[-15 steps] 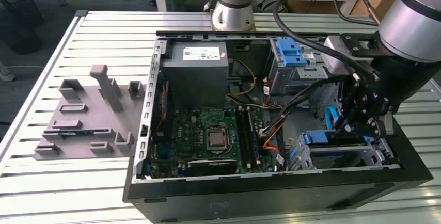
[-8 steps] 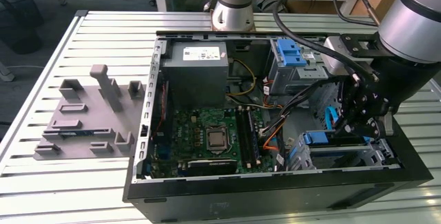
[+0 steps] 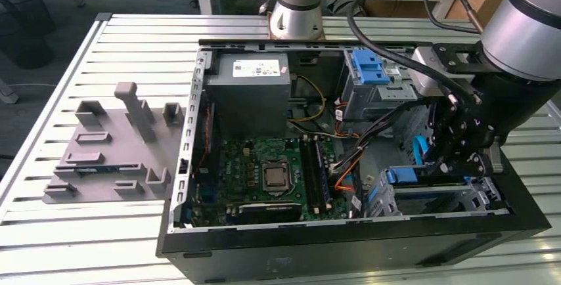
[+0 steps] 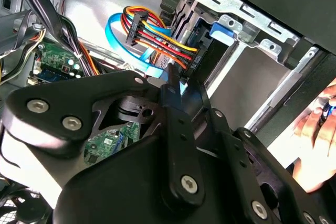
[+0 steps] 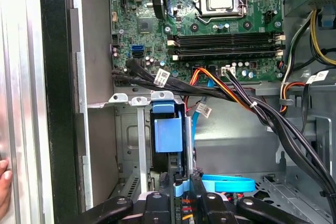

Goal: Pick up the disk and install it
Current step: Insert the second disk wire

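Gripper [image 3: 456,157] down inside open computer case [image 3: 263,245], at the drive cage [image 3: 447,196] on the exterior view's right. Disk [image 5: 168,135] sits in that cage, blue frame showing. Finger state: cannot tell.

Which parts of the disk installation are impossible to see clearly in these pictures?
- The gripper fingertips: in the exterior view the arm's dark body and the cables cover them, so open or shut is unclear.
- The disk: in the first wrist view the blue carrier shows inside the metal drive bay; the bay walls hide its body and label.
- How fully the disk is seated: not visible.
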